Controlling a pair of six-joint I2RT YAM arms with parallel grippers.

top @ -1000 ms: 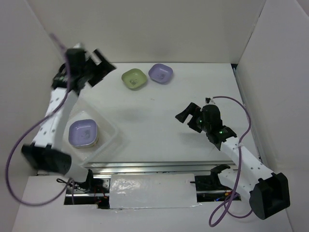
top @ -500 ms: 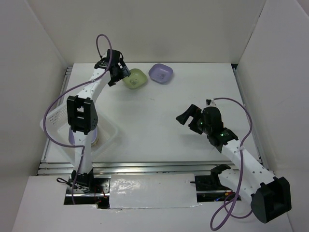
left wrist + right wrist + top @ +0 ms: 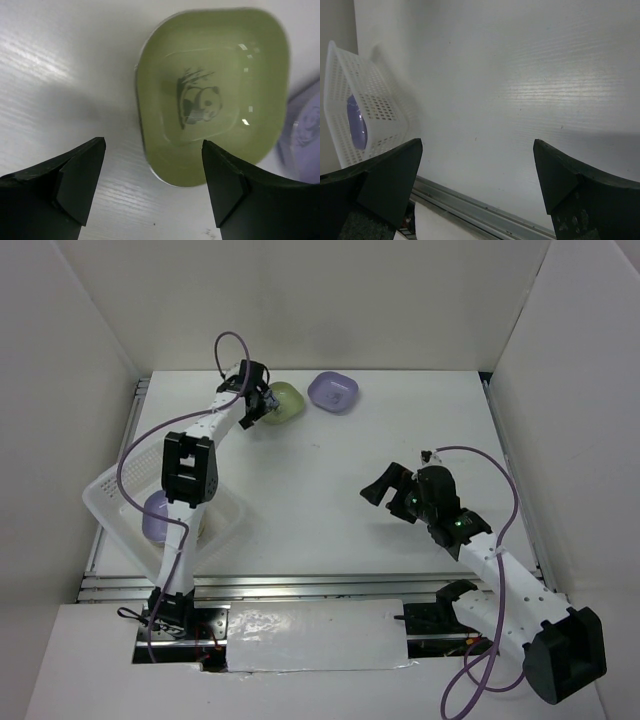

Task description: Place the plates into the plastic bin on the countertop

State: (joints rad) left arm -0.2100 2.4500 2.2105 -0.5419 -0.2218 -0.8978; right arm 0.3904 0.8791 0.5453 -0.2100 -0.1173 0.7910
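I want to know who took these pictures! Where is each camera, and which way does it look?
Top external: high up behind the robot, looking down on the countertop; both arms show.
Left wrist: on the left arm, looking down at the green plate; its fingers show.
Right wrist: on the right arm, looking across the countertop at the plastic bin; its fingers show.
Shared: top and left wrist both see the green plate.
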